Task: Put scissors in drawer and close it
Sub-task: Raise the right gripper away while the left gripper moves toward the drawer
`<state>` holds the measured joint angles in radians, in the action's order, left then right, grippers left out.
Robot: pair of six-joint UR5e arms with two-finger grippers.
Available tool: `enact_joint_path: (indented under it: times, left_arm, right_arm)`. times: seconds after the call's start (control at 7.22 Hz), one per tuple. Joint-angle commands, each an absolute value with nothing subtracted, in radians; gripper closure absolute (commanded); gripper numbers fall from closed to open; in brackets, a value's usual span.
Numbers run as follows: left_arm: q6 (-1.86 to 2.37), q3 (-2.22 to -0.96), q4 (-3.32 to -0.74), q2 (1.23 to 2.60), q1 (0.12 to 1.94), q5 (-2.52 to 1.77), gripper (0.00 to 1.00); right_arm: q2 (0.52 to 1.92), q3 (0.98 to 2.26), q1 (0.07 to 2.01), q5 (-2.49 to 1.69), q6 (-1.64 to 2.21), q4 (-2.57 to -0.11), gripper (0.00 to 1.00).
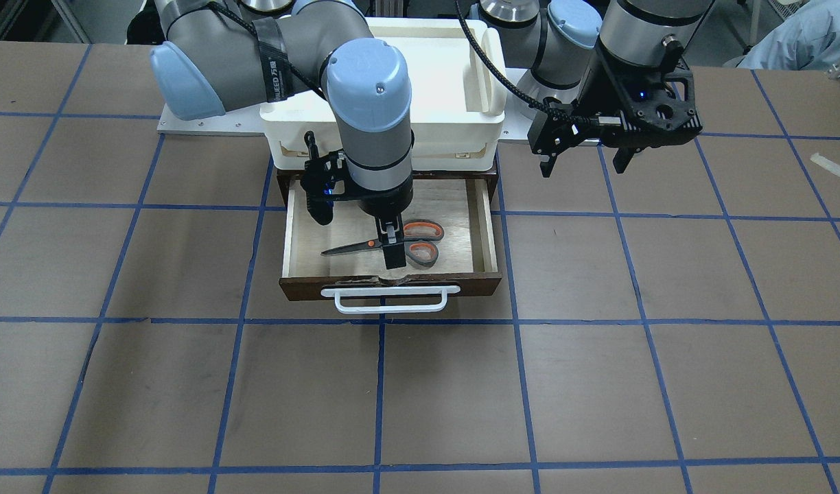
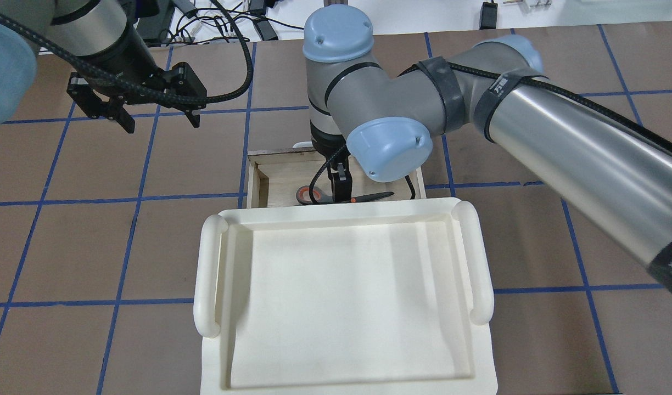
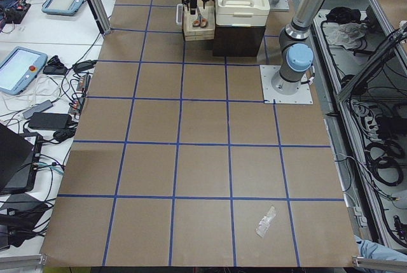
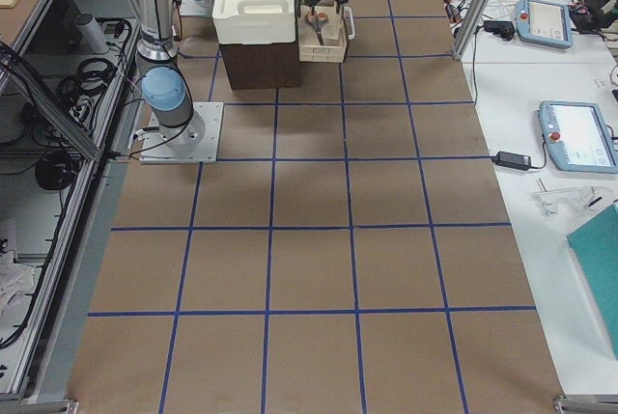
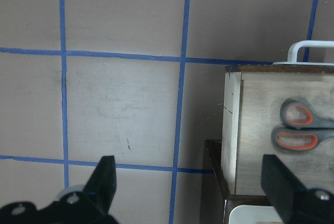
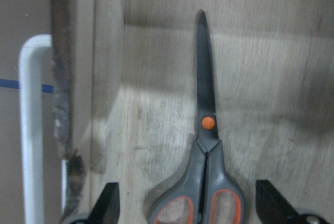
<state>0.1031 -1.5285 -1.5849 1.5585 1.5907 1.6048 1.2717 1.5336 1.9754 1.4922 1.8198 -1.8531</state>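
Now the scissors (image 6: 206, 145) lie in the drawer (image 1: 490, 233), straddled by the wide-open right end effector (image 6: 189, 205).

scissors (image 6: 209, 145): the right wrist view cut the handle loops at its bottom edge; the left wrist view cut the handles at its right edge; overhead, the handles were partly hidden.
drawer (image 2: 257, 181): overhead, the right arm hid most of its front, and the tray (image 2: 336, 211) covered its rear part.
right gripper (image 1: 393, 241): its wrist view showed only two finger ends at the bottom corners.
side views: scissors and grippers were too small to judge.
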Motion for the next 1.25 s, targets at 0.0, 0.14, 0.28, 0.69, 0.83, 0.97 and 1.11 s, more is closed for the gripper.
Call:
enact_joint_path:
  times: [0.0, 0.14, 0.28, 0.69, 0.83, 0.97, 1.11]
  left_arm:
    - [0.244, -1.529, -1.579, 1.584, 1.601, 1.591, 0.0]
    - [0.324, -1.532, -1.577, 1.598, 1.629, 1.592, 0.0]
    - [0.33, -1.532, -1.536, 1.609, 1.643, 1.592, 0.0]
    - [0.235, -1.535, -1.516, 1.615, 1.643, 1.592, 0.0]
    - [0.212, -1.536, -1.485, 1.629, 1.643, 1.592, 0.0]
    - [0.201, -1.525, -1.394, 1.672, 1.643, 1.591, 0.0]
    - [0.195, -1.514, -1.353, 1.725, 1.643, 1.592, 0.0]
  right_arm:
    - [1.333, 1.464, 1.903, 1.508, 1.644, -1.739, 0.03]
    - [1.383, 1.463, 1.803, 1.508, 1.488, -1.642, 0.03]
    - [1.437, 1.465, 1.698, 1.508, 1.3, -1.568, 0.02]
    - [1.488, 1.471, 1.575, 1.569, 0.712, -1.489, 0.0]
    - [1.496, 1.491, 1.575, 1.633, 0.56, -1.493, 0.0]
    - [1.511, 1.506, 1.575, 1.65, 0.391, -1.5, 0.0]
    - [1.531, 1.514, 1.578, 1.648, 0.362, -1.496, 0.0]
